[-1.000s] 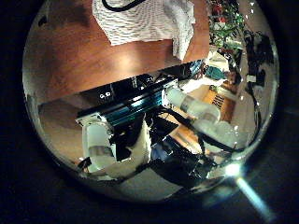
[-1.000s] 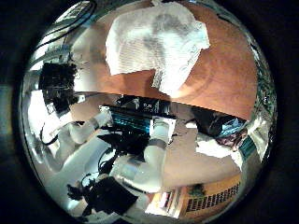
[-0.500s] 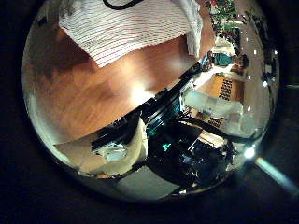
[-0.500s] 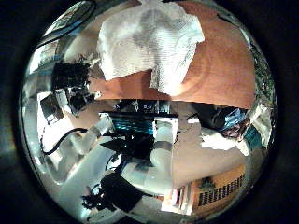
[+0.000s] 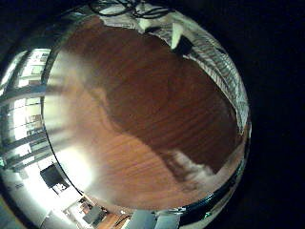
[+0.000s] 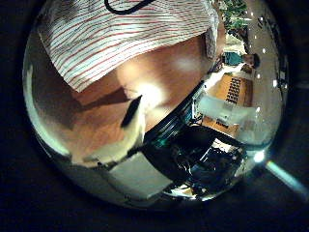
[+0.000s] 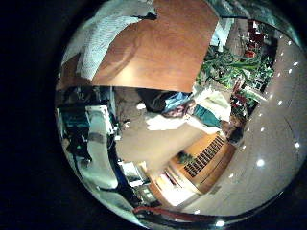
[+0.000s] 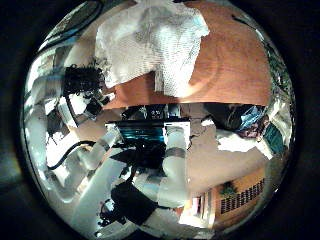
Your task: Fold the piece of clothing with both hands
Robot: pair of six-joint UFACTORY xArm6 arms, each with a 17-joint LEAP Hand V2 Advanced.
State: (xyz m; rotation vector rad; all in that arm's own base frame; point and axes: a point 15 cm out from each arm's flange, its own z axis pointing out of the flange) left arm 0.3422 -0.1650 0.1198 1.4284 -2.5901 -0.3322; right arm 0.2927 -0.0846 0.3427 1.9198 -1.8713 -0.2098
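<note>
The piece of clothing is a striped cloth [image 6: 126, 34] lying on the wooden table [image 6: 159, 82]. In the left thumb side palm view it is close to the palm, and my left hand [image 6: 130, 145] shows straight fingers low over bare wood beside it. In the left little finger side palm view the cloth [image 5: 217, 67] lies along one edge of the table [image 5: 133, 114]. The right little finger side palm view shows the cloth [image 7: 104, 38] and my right hand's fingers [image 7: 96, 134].
Bare wood [image 8: 228, 65] lies beside the cloth, out to the table's edge [image 7: 163, 88]. A hand on its arm [image 8: 85, 80] shows beside the cloth in the right thumb side palm view. Room furniture and plants [image 7: 225, 67] stand beyond the table.
The left thumb side palm view has shifted: the table and the striped cloth fill more of it, so my left hand has come closer to them. The right thumb side palm view has barely shifted.
</note>
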